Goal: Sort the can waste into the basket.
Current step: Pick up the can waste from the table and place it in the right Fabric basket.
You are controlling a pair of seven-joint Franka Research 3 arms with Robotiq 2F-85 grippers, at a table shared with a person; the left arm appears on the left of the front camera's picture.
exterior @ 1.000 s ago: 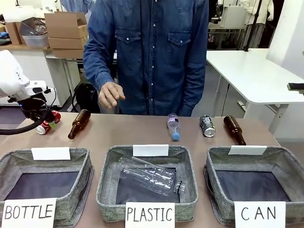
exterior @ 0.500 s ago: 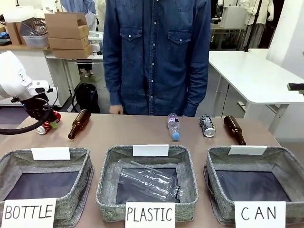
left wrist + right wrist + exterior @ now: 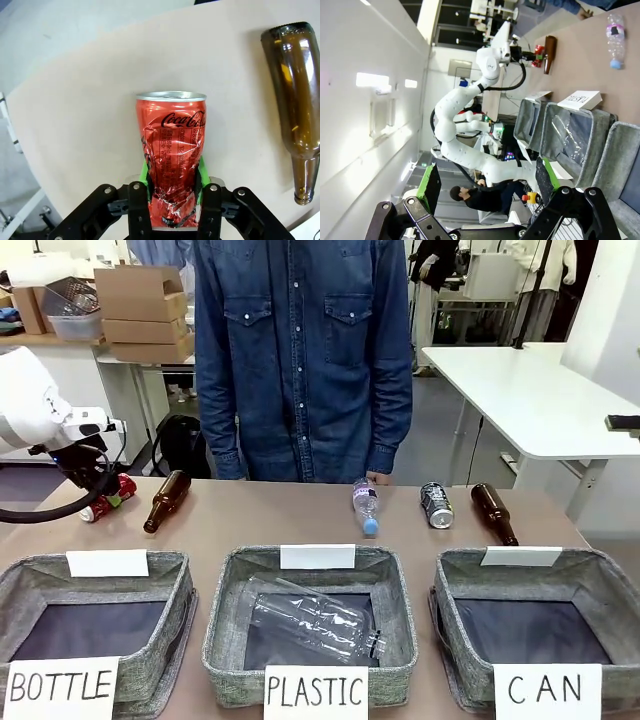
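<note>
One red can [image 3: 171, 145] clamped in L pincer [image 3: 172, 177]; R pincer [image 3: 487, 182] wide open, empty.

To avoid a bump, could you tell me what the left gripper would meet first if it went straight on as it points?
The left gripper, shut on the red can, would likely meet the table first, just past the can's top; how near it lies is unclear.

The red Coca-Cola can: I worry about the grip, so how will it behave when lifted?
The red Coca-Cola can looks crumpled where the left gripper pinches it, so it probably yields rather than staying stiff. Crushed, so likely empty and light. Its glossy skin may slip, though the dents should help the green pads bite.
</note>
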